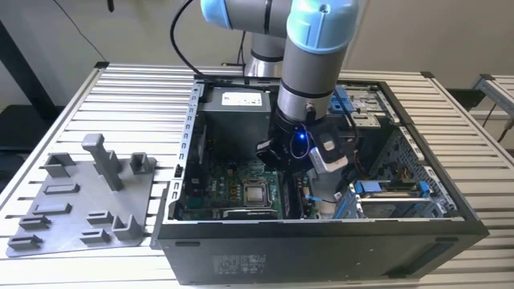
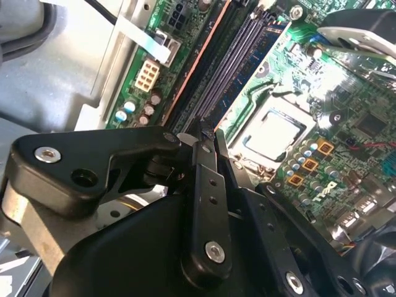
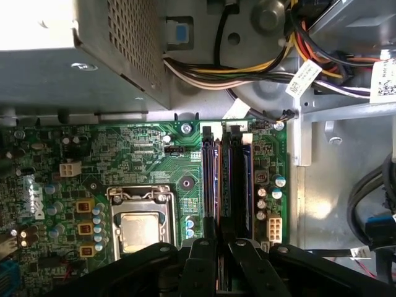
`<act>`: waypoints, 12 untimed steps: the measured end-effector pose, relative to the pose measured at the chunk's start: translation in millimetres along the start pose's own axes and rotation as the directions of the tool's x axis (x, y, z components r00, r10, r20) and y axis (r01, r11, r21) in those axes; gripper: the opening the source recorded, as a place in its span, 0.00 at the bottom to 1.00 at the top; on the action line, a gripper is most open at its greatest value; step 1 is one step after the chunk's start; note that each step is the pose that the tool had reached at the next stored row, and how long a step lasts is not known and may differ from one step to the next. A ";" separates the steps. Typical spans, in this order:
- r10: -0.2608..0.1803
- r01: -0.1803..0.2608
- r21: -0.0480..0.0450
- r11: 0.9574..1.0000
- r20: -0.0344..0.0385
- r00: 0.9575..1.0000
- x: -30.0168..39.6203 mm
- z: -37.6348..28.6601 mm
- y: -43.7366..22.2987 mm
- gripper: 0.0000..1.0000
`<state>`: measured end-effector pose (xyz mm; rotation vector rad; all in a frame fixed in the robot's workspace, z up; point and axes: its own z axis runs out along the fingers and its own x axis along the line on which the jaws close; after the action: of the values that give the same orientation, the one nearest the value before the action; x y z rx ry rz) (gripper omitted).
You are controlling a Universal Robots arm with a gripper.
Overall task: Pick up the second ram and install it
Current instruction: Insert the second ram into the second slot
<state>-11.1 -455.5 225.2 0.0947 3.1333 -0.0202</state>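
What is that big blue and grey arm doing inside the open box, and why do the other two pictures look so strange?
That is a robot arm reaching into an open computer case on a slatted metal table. One picture comes from a camera standing off to the side. The other two come from cameras riding near the arm's wrist, looking down past its black gripper. Below it lies the green motherboard with long memory slots and a square silver processor. The gripper hangs right over those slots, where a thin memory stick goes. Beside the case sits a grey fixture plate with upright posts.
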 end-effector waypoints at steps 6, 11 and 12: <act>0.000 0.000 0.000 1.000 0.000 1.000 -0.1 0.5 0.0 0.14; 0.000 0.000 0.000 1.000 0.000 1.000 -0.2 1.2 -0.6 0.14; 0.000 0.000 0.000 1.000 0.000 1.000 -0.3 1.4 -0.7 0.14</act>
<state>-10.9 -456.2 223.8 0.0948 3.1332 -0.0198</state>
